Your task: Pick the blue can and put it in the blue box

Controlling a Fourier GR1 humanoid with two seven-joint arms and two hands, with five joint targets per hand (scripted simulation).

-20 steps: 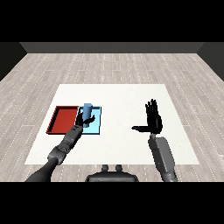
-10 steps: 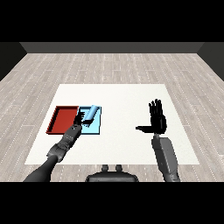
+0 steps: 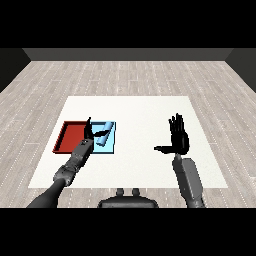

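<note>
Left hand (image 3: 91, 132) hovers over the seam between the red tray (image 3: 71, 137) and the light blue tray (image 3: 110, 147), fingers spread and holding nothing; the thumb reaches toward the blue can (image 3: 105, 133). That can lies tilted on its side inside the light blue tray, at its far part, just right of the hand. Judging from this, the placing looks done and the release is the step in hand: lift straight up and back without brushing the can. Right hand (image 3: 178, 140) is open, fingers straight, well apart on the right.
</note>
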